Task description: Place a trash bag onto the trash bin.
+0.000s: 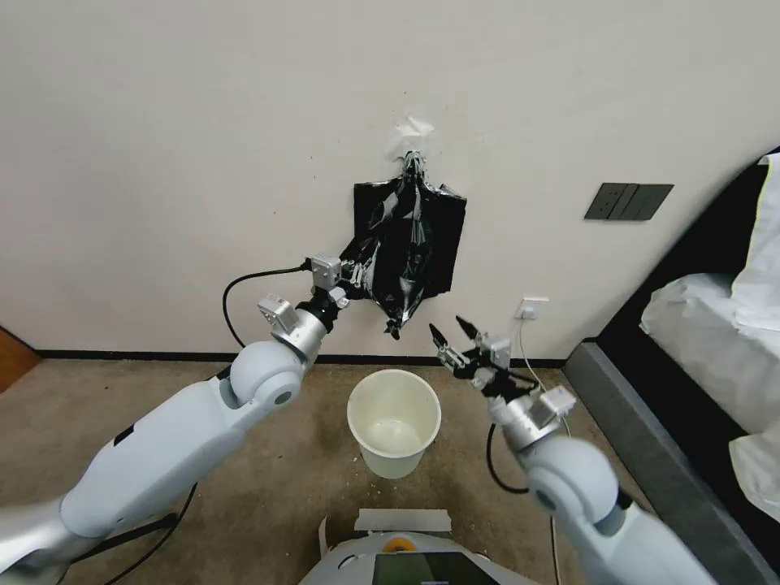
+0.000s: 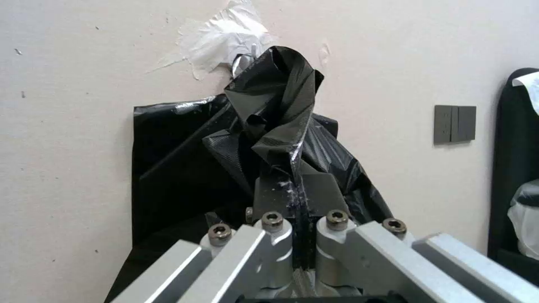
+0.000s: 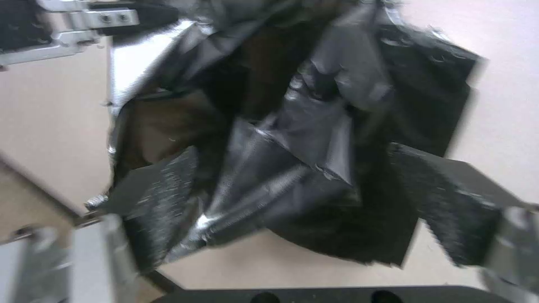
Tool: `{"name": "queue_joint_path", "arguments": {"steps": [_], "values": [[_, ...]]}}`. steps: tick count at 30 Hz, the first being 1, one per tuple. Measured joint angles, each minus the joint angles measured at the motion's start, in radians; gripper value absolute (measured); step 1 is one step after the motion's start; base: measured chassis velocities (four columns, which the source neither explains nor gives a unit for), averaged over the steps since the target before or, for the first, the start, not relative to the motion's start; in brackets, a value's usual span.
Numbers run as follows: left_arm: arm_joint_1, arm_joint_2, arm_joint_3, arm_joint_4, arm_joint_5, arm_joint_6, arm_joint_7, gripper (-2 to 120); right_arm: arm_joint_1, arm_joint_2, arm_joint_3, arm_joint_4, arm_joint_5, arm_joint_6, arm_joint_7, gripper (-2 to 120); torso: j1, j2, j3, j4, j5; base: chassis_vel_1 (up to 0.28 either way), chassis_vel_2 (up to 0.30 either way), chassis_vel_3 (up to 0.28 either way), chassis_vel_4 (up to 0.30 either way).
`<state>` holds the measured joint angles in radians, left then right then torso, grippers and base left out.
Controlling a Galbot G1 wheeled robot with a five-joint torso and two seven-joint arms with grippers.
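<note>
- Left pincer (image 1: 355,275): closed on the left edge of the trash bag (image 1: 406,244), above the trash bin (image 1: 394,421) and to its left.
- Trash bag: hanging against the wall straight above the trash bin, long axis vertical, top gathered at the hook (image 1: 413,154), flat bundle of bags (image 1: 443,244) behind.
- Right pincer (image 1: 452,330): spread wide, empty, above the trash bin's right rim, aimed up at the bag's lower tip; nearer arm for a second grasp.
</note>
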<state>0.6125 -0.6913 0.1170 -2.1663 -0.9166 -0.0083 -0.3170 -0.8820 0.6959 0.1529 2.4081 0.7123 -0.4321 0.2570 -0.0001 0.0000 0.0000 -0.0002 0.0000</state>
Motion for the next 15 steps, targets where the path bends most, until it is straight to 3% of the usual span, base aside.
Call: {"name": "queue_joint_path", "arguments": {"steps": [2,3,4,5,7,15], "values": [[-0.017,-0.009,0.01,0.011,-0.002,0.0,0.0,0,0.204,-0.046,-0.151,-0.018,0.083,-0.046,0.055,100,0.0,0.0,0.0,0.0003,0.0001,0.0,0.0,0.0,0.0],[-0.017,-0.009,0.01,0.011,-0.002,0.0,0.0,0,0.204,-0.046,-0.151,-0.018,0.083,-0.046,0.055,100,0.0,0.0,0.0,0.0003,0.0001,0.0,0.0,0.0,0.0],[-0.025,-0.017,0.016,0.017,-0.002,0.0,-0.001,0,0.334,-0.055,-0.256,-0.036,0.133,-0.071,0.095,100,0.0,0.0,0.0,0.0003,0.0,0.0,0.0,0.0,0.0],[-0.025,-0.017,0.016,0.017,-0.002,0.0,-0.001,0,0.334,-0.055,-0.256,-0.036,0.133,-0.071,0.095,100,0.0,0.0,0.0,0.0003,0.0,0.0,0.0,0.0,0.0],[-0.028,-0.029,0.017,0.023,-0.001,0.001,-0.001,0,0.518,-0.042,-0.391,-0.073,0.201,-0.128,0.166,100,0.0,0.0,0.0,0.0001,-0.0001,0.0,0.0,0.0,0.0],[-0.029,-0.031,0.021,0.018,0.0,0.002,-0.001,0,0.762,-0.002,-0.611,-0.143,0.239,-0.288,0.255,99,0.0,0.0,0.0,0.0003,0.0,0.0,0.0,0.0,0.0]]}}
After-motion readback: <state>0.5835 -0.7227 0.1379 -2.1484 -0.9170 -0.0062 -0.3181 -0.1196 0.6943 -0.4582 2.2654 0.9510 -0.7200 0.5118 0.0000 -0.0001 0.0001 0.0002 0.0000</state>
